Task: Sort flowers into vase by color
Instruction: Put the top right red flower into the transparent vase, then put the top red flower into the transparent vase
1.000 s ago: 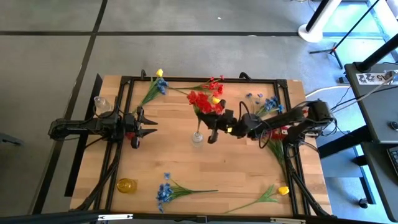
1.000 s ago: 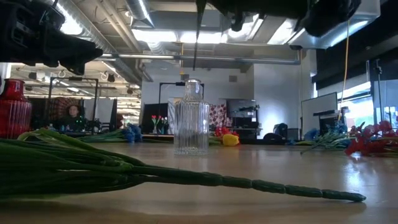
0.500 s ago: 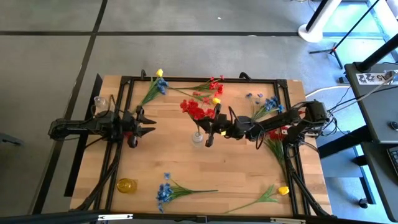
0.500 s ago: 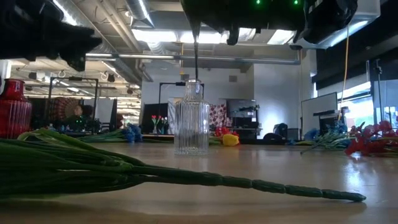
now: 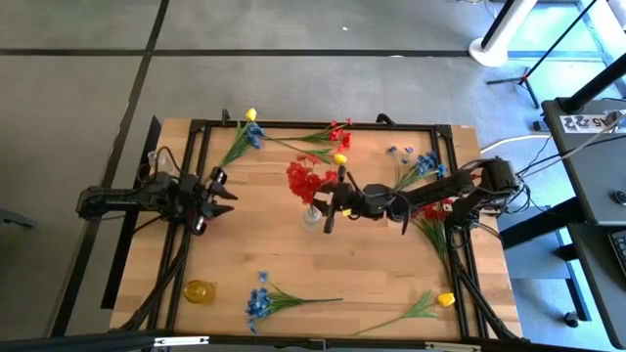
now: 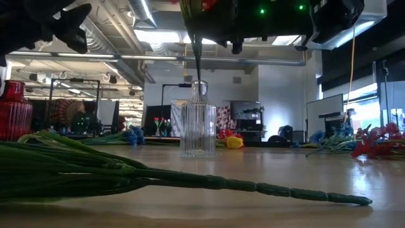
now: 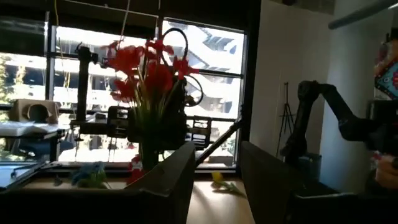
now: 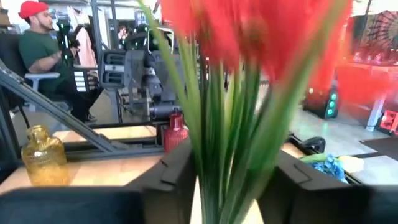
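Red flowers: one red spray stood nearly upright near the middle of the table. Its blooms were above the clear vase.
Stem: in the low view, the thin stem went straight down into the neck of the clear vase.
Right jaws: I reached in from the right side of the table. My right jaws were up above the clear vase, one on each side of the green stems. I could not tell if they pinched the stems or only stood around them.
Left jaws: they hung over the left part of the table, well apart from the clear vase. They were spread and had nothing between them.
Blue flowers: one blue spray lay near the front edge. Another blue spray lay at the right, near my right arm.
Yellow flowers: one yellow bloom lay at the front right corner. A second yellow bloom was at the far edge, on the left.
More red flowers: a red spray lay at the far edge. Some red blooms lay under my right arm.
Other vases: a yellow vase stood at the front left. In the low view a red vase showed at the edge of the picture.
Room: a seated person was beyond the table.
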Robot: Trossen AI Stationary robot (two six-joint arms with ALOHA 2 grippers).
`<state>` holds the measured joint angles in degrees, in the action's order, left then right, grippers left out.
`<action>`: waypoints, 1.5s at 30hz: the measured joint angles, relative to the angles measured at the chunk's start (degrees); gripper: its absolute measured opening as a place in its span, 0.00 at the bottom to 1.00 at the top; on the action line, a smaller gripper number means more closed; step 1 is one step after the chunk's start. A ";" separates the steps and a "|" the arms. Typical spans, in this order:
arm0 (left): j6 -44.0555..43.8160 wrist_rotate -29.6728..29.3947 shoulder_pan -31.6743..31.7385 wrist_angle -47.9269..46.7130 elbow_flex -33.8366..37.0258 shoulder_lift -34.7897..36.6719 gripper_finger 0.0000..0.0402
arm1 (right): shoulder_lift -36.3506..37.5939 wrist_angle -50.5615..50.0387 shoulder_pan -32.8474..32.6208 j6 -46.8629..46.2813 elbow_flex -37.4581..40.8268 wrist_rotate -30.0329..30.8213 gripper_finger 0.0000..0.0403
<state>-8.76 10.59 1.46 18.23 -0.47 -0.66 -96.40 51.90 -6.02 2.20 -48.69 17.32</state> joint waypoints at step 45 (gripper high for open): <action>17.34 -5.77 39.69 -27.07 -56.45 -88.47 0.52 | 18.21 -53.83 -15.17 -18.68 -0.02 9.31 0.65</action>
<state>8.58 4.83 41.14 -8.84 -56.92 -89.13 -78.19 -1.93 -21.19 -16.48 -48.71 26.63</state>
